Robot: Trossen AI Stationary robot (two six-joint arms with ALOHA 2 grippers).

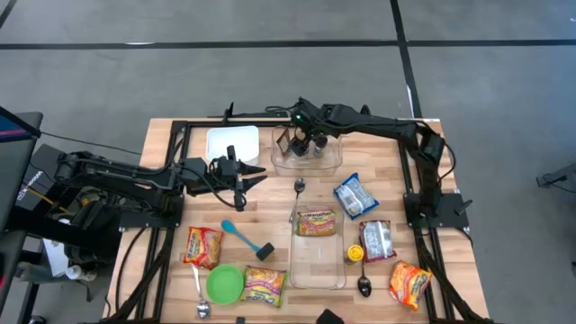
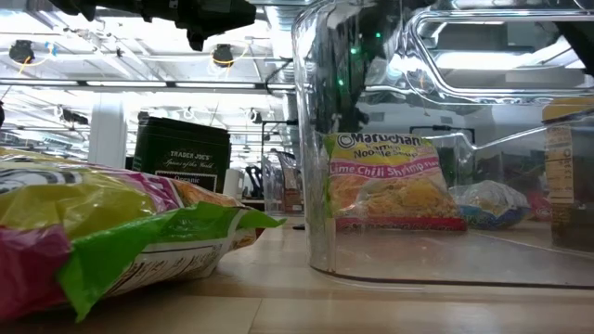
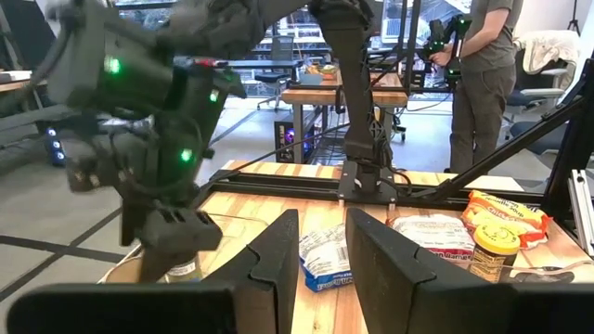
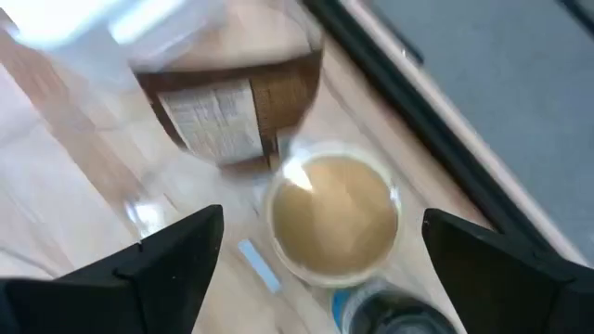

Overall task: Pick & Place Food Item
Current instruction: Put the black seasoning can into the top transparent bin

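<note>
Fingers of the right gripper (image 4: 316,250) stand spread wide, straddling a small round tan-topped jar (image 4: 334,215) just beyond them inside the clear plastic bin (image 1: 331,162); likely rigid, light and smooth-sided, best pinched across its body. Its label is hidden. The left gripper (image 3: 320,255), slightly parted, waits nearby.

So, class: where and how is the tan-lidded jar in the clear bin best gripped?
Across its round lid, from straight above, where the open right tool hangs: the jar stands upright and the clear bin walls block its sides.
</note>
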